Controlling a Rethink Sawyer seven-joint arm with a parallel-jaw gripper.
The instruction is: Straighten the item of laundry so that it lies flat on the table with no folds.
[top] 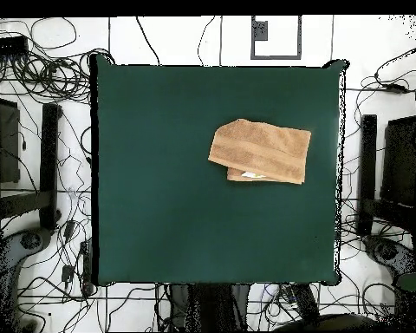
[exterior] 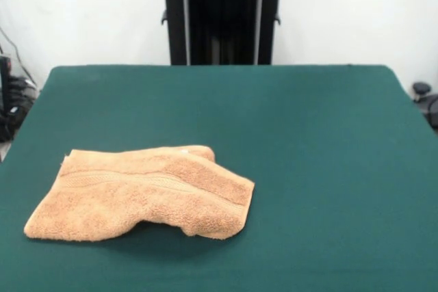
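Observation:
The orange-tan terry towel (exterior: 140, 193) lies on the dark green table (exterior: 308, 141), at the near left in the front view. It is folded over on itself, with a woven band stripe running across the top layer and its right part draped over the layer below. In the overhead view the towel (top: 261, 150) sits right of the table's (top: 177, 199) middle, toward the far side, with a lower layer showing along its bottom edge. The gripper shows in neither view.
The robot's black pedestal (exterior: 222, 22) stands at the table's far side in the front view. Cables (top: 38, 78) and dark stands (top: 367, 173) lie on the floor around the table in the overhead view.

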